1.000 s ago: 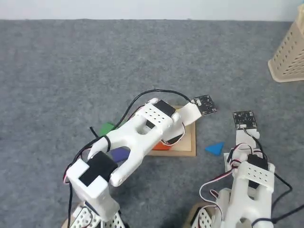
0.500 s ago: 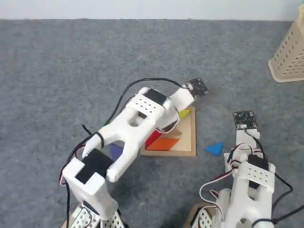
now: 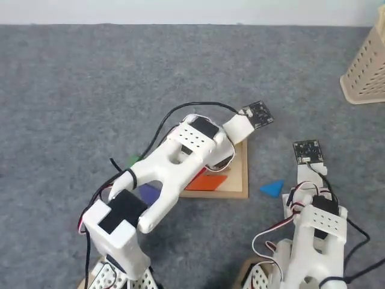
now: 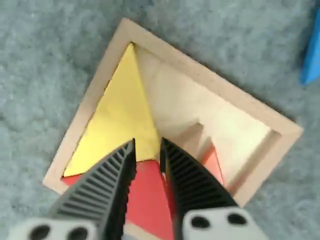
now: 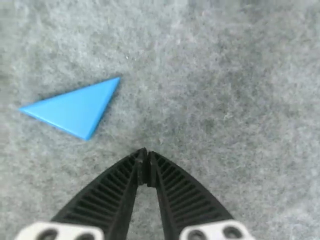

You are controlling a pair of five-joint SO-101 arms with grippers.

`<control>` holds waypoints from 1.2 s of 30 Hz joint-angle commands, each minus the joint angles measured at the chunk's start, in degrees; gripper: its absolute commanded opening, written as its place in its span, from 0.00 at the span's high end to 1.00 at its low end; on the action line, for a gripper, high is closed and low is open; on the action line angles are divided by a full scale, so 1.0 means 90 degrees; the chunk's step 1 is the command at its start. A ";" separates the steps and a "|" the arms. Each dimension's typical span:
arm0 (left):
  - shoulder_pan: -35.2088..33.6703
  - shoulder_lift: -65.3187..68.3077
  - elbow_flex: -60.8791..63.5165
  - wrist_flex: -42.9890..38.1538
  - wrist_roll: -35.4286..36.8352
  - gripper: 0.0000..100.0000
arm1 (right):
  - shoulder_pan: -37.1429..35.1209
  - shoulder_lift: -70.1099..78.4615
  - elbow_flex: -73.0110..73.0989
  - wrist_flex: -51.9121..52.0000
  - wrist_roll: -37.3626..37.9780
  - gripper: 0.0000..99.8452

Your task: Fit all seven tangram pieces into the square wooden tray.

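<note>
The square wooden tray [image 4: 200,70] lies under my left gripper [image 4: 147,145], whose fingers stand slightly open and hold nothing. A yellow triangle [image 4: 117,120] fills one corner of the tray, with a red piece [image 4: 147,200] beside it under the fingertips. In the high view the left arm covers most of the tray [image 3: 242,174], and an orange piece [image 3: 207,182] shows at its near edge. A blue triangle [image 3: 272,188] lies on the carpet right of the tray. My right gripper [image 5: 144,152] is shut and empty, just short of the blue triangle [image 5: 75,107].
A purple piece [image 3: 147,192] and a green piece [image 3: 133,161] lie on the grey carpet left of the tray, partly hidden by the left arm. A beige perforated tower [image 3: 367,66] stands at the far right edge.
The left arm shifted slightly left and away half a second ago, uncovering yellow and red pieces, then moved slightly right, still over the tray. The right arm has hardly moved.
</note>
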 commanded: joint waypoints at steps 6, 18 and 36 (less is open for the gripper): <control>0.0147 -0.0078 0.0249 -0.0274 0.0078 0.92 | -0.0063 -0.0181 -0.0049 -0.0122 -0.0049 0.99; -0.0029 -0.0147 0.0708 -0.0264 0.0029 0.92 | -0.0054 -0.0181 -0.0049 -0.0122 -0.0049 0.99; -0.2950 -0.2432 0.0845 0.1446 0.0449 0.92 | -0.0063 -0.0181 -0.0049 -0.0122 -0.0049 0.99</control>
